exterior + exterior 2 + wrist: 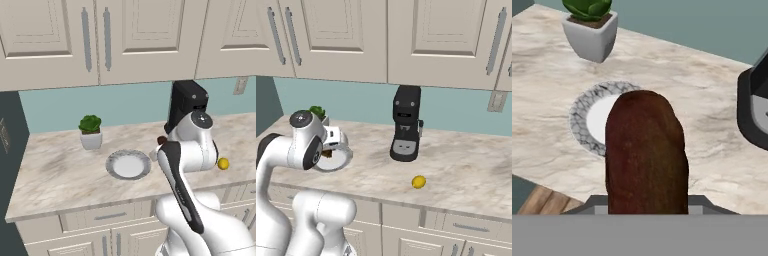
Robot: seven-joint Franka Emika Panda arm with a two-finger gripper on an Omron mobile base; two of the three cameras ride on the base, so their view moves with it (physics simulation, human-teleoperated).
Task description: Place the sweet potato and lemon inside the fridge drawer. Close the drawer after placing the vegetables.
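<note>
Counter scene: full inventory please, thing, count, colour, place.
dark brown stubby sweet potato: 1, brown, held above the counter in the pincer
small yellow lemon: 1, yellow, on the counter near its front edge
round white plate with grey marbled rim: 1, white and grey, on the counter
green plant in white pot: 1, near the backsplash
black coffee machine: 1, black, at the back
marbled beige counter: 1
pincer: 1, shut on the sweet potato
</note>
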